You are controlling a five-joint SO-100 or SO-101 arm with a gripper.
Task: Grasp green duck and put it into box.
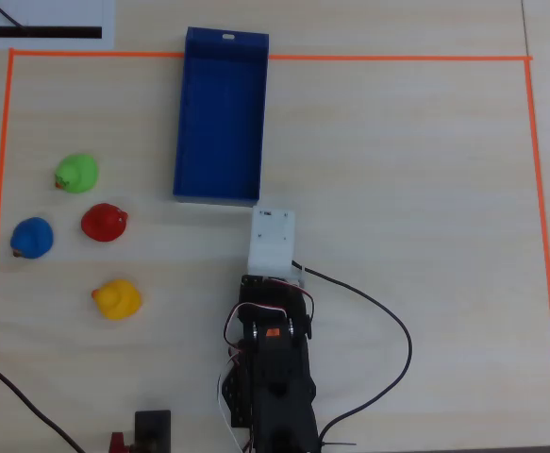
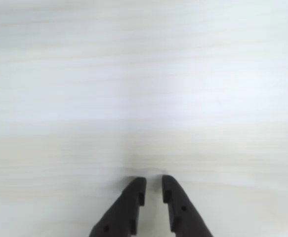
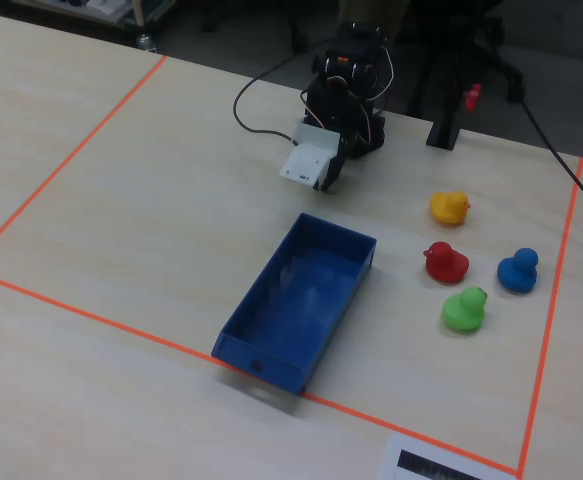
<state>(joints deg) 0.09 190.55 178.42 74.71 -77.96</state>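
The green duck [image 1: 76, 173] sits at the left of the overhead view, well left of the box [image 1: 220, 118], a long dark blue tray with nothing in it. In the fixed view the green duck [image 3: 464, 309] is to the right of the box [image 3: 298, 300]. My gripper [image 2: 153, 181] is folded back near the arm's base, just short of the box's near end and far from the duck. Its dark fingers [image 2: 132, 197] stand almost together over bare wood, nothing between them. In the overhead view the white wrist housing [image 1: 272, 242] hides the jaws.
A red duck [image 1: 103, 223], a blue duck [image 1: 32, 237] and a yellow duck [image 1: 117, 298] lie close around the green one. Orange tape [image 1: 536, 170] frames the work area. A black cable [image 1: 388, 321] loops right of the arm base [image 1: 273, 377].
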